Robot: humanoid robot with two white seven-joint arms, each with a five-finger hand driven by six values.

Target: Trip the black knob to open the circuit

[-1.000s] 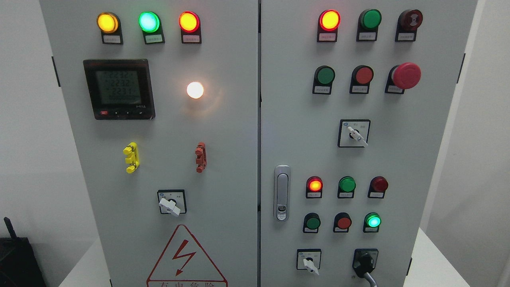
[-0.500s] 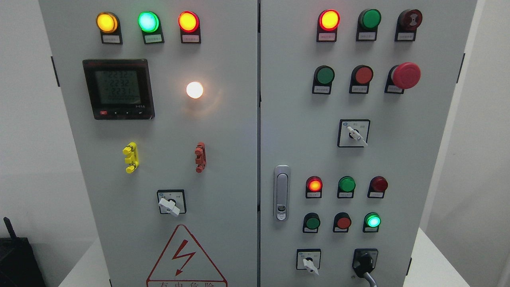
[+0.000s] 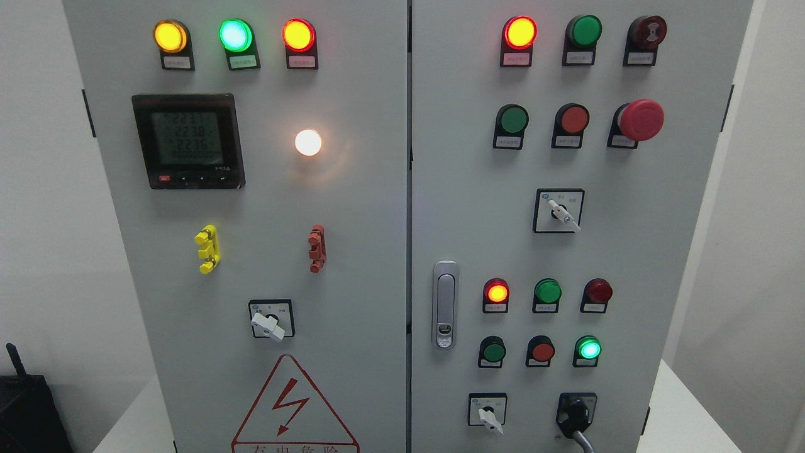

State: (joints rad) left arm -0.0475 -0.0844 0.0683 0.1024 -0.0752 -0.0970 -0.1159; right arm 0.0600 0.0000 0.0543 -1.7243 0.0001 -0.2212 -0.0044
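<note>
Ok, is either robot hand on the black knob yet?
No, the black knob at the right door's bottom stands alone with neither hand anywhere in the head view.

Meter (image 3: pixel 188 141) readout differs from earlier frames: digits on its upper lines have altered. View shifted very slightly. No other change seen.

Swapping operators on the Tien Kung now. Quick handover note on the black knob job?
Hands: neither left nor right is in view.
Black knob: bottom right of the right-hand cabinet door, right of the lowest white selector switch, handle pointing down and to the right.
Done: no hand is near the knob; whether it has been tripped cannot be told.
Left: bring a hand up, grasp the knob, turn it to trip the circuit.
Note: the red mushroom button sits well above it; keep clear of it.
</note>
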